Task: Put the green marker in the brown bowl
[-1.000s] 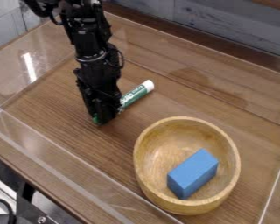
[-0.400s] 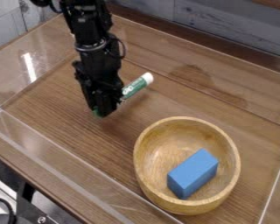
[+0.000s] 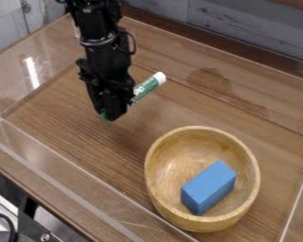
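arm [image 3: 98, 38]: reaching down | gripper [image 3: 111, 112]: vertical | jaws: closed

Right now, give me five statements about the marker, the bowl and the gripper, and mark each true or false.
1. The gripper is shut on the green marker. True.
2. The green marker already lies in the brown bowl. False: it is held to the left of the bowl and beyond it, outside the rim.
3. A blue block lies inside the brown bowl. True.
4. The gripper points sideways, level with the table. False: it points down at the tabletop.
5. The brown bowl is tipped on its side. False: it sits upright on the table.
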Controlling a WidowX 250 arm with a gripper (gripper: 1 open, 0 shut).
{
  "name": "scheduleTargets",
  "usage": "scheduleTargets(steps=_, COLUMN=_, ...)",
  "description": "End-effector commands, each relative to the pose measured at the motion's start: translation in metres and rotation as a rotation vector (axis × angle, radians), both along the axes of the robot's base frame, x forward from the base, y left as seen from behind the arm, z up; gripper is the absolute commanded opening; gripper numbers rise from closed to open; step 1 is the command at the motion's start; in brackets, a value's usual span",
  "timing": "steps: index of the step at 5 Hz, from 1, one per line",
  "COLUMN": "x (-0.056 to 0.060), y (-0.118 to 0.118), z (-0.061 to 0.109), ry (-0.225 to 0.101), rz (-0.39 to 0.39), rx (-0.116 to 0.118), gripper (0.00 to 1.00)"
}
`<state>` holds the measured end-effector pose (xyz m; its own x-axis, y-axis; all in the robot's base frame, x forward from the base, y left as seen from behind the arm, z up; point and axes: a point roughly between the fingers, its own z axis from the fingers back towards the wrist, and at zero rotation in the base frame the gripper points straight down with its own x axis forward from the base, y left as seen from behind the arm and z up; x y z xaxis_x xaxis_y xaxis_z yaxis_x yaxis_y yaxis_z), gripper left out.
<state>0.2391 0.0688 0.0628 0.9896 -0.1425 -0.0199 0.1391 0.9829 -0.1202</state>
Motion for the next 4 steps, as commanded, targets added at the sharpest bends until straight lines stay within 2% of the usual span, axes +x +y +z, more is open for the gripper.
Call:
scheduleTargets(steps=1, x=0.007, y=-0.008, z=0.021, ry=-0.064, rz=-0.005, rx=0.015, gripper=0.0)
scheduleTargets(steps=4, x=-0.002, y=-0.047, z=0.034, ry=-0.065, rz=-0.025, rx=0.0, gripper=0.0)
